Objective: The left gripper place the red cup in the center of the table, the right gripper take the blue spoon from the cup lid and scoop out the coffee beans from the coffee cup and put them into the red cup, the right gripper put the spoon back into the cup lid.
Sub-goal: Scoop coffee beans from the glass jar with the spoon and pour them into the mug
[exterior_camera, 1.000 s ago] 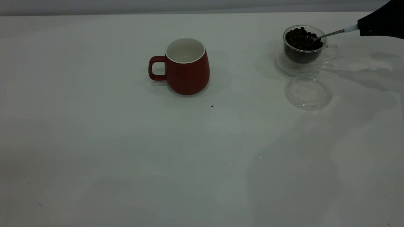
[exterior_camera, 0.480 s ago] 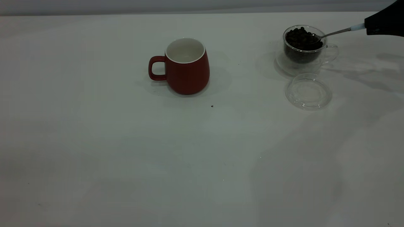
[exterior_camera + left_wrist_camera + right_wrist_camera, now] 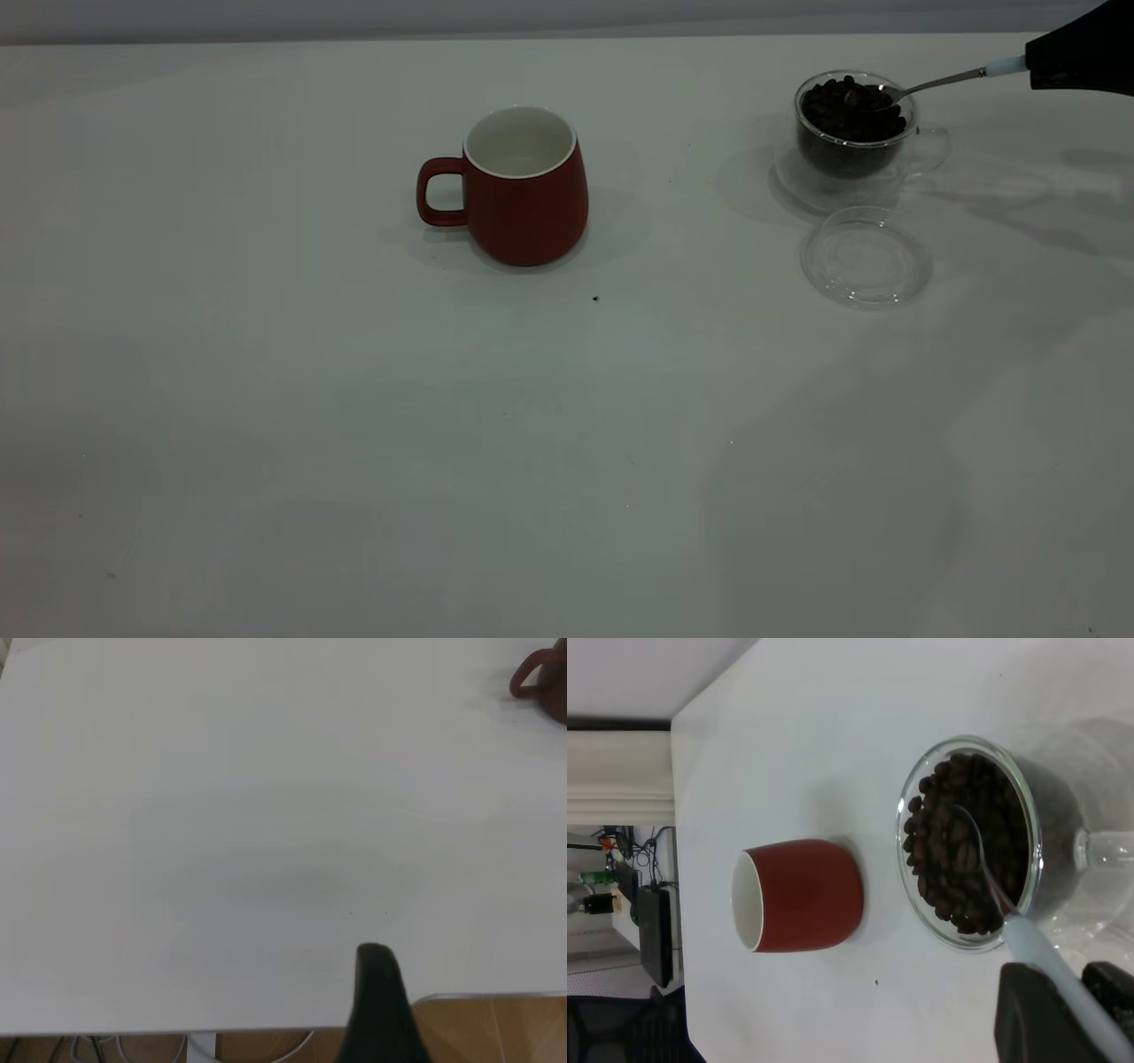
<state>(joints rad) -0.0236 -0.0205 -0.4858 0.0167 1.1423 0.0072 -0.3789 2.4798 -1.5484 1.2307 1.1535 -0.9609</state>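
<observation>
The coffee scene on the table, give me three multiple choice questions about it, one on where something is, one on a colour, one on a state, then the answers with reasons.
1. Where is the bowl of the blue spoon?
A. in the red cup
B. at the coffee cup's mouth
C. on the cup lid

2. What colour is the red cup inside?
A. white
B. black
C. red

3. What does the cup lid hold?
A. the spoon
B. coffee beans
C. nothing

Answers:
1 B: in the right wrist view the spoon's bowl lies among the coffee beans in the coffee cup, its handle in the right gripper.
2 A: its inside and rim show white.
3 C: the clear disc lies bare on the table.
</observation>
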